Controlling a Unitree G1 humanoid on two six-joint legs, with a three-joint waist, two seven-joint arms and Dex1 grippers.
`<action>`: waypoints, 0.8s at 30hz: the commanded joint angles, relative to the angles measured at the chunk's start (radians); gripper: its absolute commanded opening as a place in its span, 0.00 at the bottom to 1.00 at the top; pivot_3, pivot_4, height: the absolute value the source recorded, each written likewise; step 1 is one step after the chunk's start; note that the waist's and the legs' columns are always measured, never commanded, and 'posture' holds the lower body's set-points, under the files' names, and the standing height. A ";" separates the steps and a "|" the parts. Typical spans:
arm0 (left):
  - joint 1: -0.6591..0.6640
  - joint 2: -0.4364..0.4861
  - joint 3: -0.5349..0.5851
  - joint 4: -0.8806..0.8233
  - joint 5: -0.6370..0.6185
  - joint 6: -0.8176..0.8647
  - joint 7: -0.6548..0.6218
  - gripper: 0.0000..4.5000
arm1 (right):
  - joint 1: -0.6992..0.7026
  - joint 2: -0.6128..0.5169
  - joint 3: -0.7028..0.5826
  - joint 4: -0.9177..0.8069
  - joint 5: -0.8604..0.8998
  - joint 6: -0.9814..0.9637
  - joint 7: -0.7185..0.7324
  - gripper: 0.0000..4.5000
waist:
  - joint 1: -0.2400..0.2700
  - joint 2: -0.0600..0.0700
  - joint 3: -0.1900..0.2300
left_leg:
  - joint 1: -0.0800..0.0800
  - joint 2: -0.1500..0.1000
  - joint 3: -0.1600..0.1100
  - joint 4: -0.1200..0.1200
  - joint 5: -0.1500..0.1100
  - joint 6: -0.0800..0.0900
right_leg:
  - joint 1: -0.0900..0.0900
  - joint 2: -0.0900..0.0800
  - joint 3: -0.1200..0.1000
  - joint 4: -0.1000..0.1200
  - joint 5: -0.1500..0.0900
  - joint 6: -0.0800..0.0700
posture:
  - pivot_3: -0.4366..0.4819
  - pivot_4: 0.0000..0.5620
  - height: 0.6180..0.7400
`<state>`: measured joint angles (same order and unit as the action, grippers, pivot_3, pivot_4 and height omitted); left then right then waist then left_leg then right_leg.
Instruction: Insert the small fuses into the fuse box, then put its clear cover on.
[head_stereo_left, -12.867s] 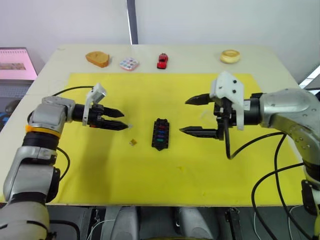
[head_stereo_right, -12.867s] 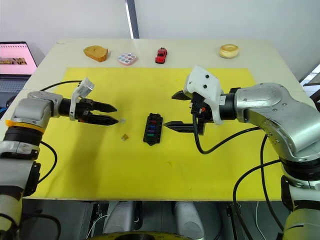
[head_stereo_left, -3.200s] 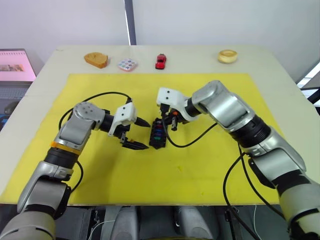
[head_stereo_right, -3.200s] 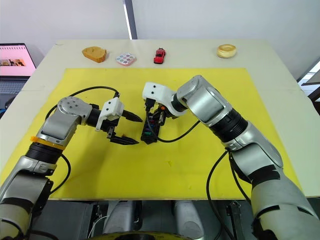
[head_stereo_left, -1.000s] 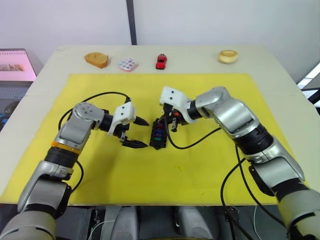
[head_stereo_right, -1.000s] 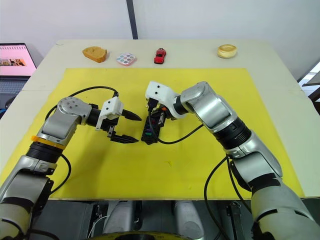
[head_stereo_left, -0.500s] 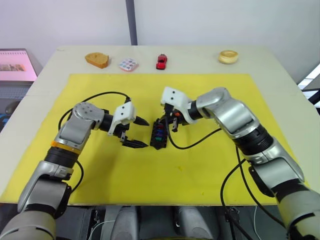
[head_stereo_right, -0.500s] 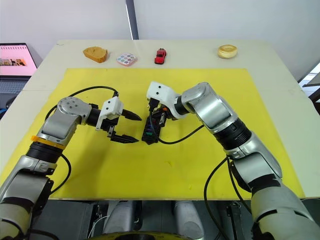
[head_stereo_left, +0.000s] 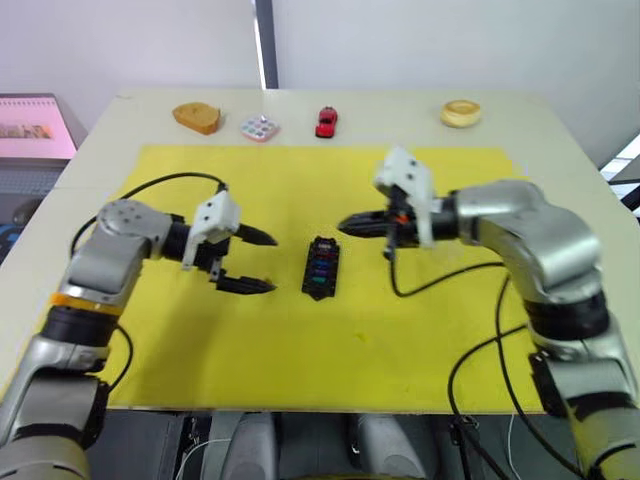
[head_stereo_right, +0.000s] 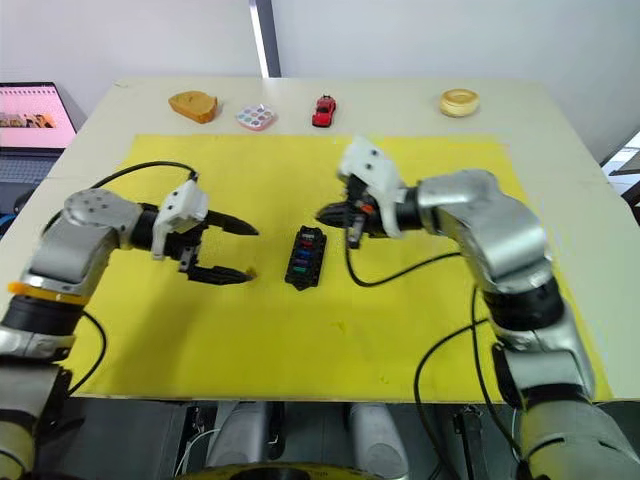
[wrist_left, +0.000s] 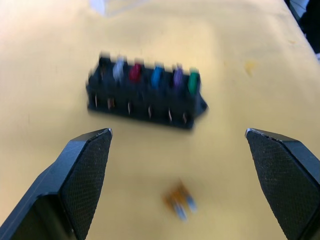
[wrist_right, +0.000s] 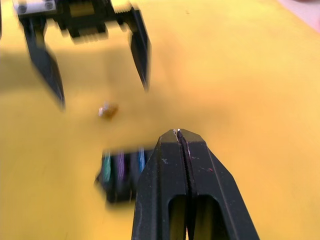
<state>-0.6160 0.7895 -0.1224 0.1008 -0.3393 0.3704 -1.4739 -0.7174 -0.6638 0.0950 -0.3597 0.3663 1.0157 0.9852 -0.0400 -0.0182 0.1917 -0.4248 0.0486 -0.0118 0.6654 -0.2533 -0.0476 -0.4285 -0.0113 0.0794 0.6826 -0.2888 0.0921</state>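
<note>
The fuse box (head_stereo_left: 321, 268) lies in the middle of the yellow mat (head_stereo_left: 330, 340), and I take it as the landmark. It sits flat with its long side running away from the robot. In its slots stand five fuses (wrist_left: 156, 76): in the left wrist view grey, red, teal, purple and green are in one row, and the slot at the end beside the grey one looks dark.

The amber fuse (wrist_left: 179, 200) is not in the box. It lies loose on the mat to the left of the box, near but not touching it, close to the lower finger of the left gripper (head_stereo_left: 258, 262).

The left gripper hovers to the left of the box, pointing at it, with its two fingers wide apart and nothing between them. The amber fuse is between the fingertips in the left wrist view, but on the mat below.

The right gripper (head_stereo_left: 347, 224) is to the right of the box and a little behind it, above the mat. Its fingers are pressed together and hold a thin clear cover.

Behind the box, near its grey end, the clear cover (wrist_left: 114, 5) is in the right gripper; only its edge shows.

Far behind the box, on the bare table (head_stereo_left: 560, 130) past the mat, stand a brown piece (head_stereo_left: 195, 116), a white dotted tile (head_stereo_left: 259, 127), a red car (head_stereo_left: 326, 121) and a yellow ring (head_stereo_left: 460, 112).
</note>
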 joint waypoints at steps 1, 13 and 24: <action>0.032 0.072 0.085 -0.061 -0.047 0.038 -0.004 1.00 | 0.128 -0.144 -0.158 -0.123 0.050 -0.026 0.043 0.01 | 0.000 0.000 0.000 | 0.000 0.000 0.000 0.000 0.000 0.000 | 0.000 0.000 0.000 0.000 0.000 0.000 | 0.48 0.27 1.00; 0.342 0.339 0.319 -0.040 -0.044 0.016 0.015 1.00 | 0.786 -0.420 -0.772 -0.192 0.070 -0.103 0.212 0.99 | -0.004 -0.001 0.000 | 0.007 0.001 0.003 -0.002 0.000 0.000 | 0.003 0.001 0.003 0.000 0.000 0.000 | 0.48 0.27 1.00; 0.289 0.293 0.255 0.031 -0.031 -0.035 0.042 1.00 | 0.828 -0.425 -0.813 -0.206 0.106 -0.153 0.145 0.99 | -0.005 -0.001 0.000 | 0.008 0.001 0.005 -0.002 0.000 0.000 | 0.004 0.000 0.003 -0.001 -0.001 0.000 | 0.48 0.27 1.00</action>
<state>-0.3039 1.0909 0.1420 0.1365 -0.3744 0.3406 -1.4448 0.1411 -1.0733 -0.7168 -0.5295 0.4478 0.8681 1.1563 -0.0454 -0.0188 0.1920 -0.4169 0.0493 -0.0065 0.6633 -0.2535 -0.0476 -0.4244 -0.0111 0.0834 0.6814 -0.2894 0.0919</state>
